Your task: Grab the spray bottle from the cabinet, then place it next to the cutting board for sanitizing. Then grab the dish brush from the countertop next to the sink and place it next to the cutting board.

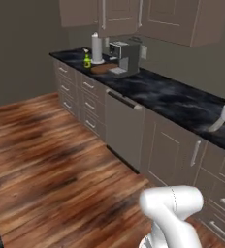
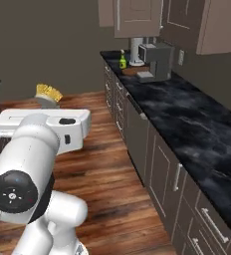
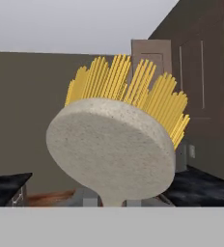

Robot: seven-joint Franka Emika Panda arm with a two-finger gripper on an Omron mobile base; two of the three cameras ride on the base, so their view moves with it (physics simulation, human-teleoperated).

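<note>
Right base view: we're out on the wood floor [image 2: 102, 164] with the arm folded back, well apart from the drop zone. Long black table [image 2: 187, 124] runs from 4 o'clock up to 12 o'clock, wall cabinet [image 2: 137, 17] above its far end.

Far end of the table in the left base view: coffee machine [image 1: 124, 57], white paper towel roll [image 1: 96, 48], cutting board [image 1: 104, 68] flat in front of them at about 12 o'clock. Spray bottle [image 1: 87, 60] stands upright just beside the board on its left, so we judge the first half done.

Dish brush [image 3: 115, 144] is in the end effector [image 2: 49, 102], at about 10 o'clock in the right base view. Hand view shows the pale round head with yellow bristles fanning away from us, its neck going down toward the fingertips. Fingers themselves are hidden under the head; we read them as clamped on the handle, low down.

Risks, our judgement:
- Grip sits on a thin handle with the heavy head overhanging; a fast base drive or wrist swing could pivot or drop the brush.
- Bottle is light and tall, close to the board; coming in from that side could knock it over.
- Coffee machine and cabinet crowd the approach; a high arm swing could clip them.
</note>
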